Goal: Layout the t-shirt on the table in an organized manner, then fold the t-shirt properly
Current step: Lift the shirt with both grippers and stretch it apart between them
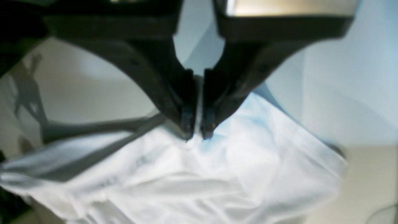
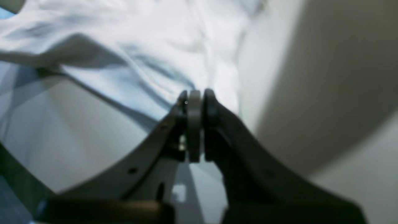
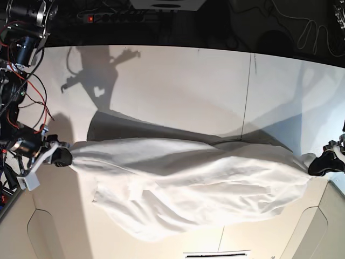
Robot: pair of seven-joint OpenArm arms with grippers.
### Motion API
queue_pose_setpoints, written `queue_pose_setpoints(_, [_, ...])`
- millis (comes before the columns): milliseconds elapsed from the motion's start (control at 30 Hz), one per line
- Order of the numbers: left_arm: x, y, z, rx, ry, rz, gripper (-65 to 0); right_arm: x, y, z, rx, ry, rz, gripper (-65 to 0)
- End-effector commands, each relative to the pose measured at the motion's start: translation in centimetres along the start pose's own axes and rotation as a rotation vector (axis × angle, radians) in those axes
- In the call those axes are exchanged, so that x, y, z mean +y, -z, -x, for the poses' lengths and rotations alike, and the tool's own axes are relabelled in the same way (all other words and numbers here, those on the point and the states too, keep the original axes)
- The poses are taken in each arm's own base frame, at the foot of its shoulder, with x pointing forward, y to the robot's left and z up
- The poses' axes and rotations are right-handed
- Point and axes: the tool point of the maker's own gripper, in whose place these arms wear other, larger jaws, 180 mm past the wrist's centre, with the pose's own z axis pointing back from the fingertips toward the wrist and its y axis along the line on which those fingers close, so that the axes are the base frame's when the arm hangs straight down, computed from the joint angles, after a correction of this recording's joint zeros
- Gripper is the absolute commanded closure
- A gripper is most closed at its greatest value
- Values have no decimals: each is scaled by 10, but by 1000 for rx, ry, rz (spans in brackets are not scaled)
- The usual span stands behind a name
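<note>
Shirt (image 3: 188, 186) stretched between both arms above worktop (image 3: 178, 91), hanging in wrinkled swag, lower edge sagging toward near worktop edge. Left end effector (image 1: 196, 135) clamped on shirt corner, fabric pinched between fingertips. Right end effector (image 2: 195, 99) clamped on opposite shirt edge, cloth strip visible between jaws. Shirt casts dark shadow on worktop behind it. Thin dark seam (image 3: 248, 91) crosses worktop at base view's right.

Left gripper (image 1: 196, 137), dark and blurred, pinched shut on a bunched edge of the white t-shirt (image 1: 217, 180), wrinkled cloth spreading below it above the pale tabletop (image 1: 102, 93), shadows at left.
</note>
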Motion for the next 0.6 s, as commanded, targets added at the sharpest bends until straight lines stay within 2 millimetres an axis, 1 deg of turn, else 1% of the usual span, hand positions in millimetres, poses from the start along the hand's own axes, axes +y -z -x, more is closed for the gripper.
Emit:
queue_pose_setpoints(0, [3, -15, -19, -54, 13, 2, 0, -8, -14, -18, -72, -1, 9, 0])
queue_pose_setpoints(100, [7, -33, -11, -69, -55, 19, 0, -26, -34, -8, -104, 75, 20, 0])
queue_pose_setpoints(200, [9, -46, -5, -78, -98, 29, 0, -39, -51, -4, -127, 127, 27, 0])
queue_pose_setpoints(300, [12, -52, 14, -44, -126, 22, 0, -47, -61, 3, -139, 161, 33, 0])
queue_pose_setpoints(367, [12, -53, 30, -8, -143, 17, 0, -48, -62, 10, -130, 175, 33, 0])
queue_pose_setpoints(433, [11, -53, 44, 16, -162, 19, 0, -45, -62, 18, -121, 188, 18, 0])
queue_pose_setpoints(500, [7, -50, 53, 23, -182, 27, 0, -41, -61, 24, -114, 202, -3, 0])
queue_pose_setpoints(567, [3, -45, 57, 16, -199, 39, 0, -38, -60, 28, -109, 208, -19, 0])
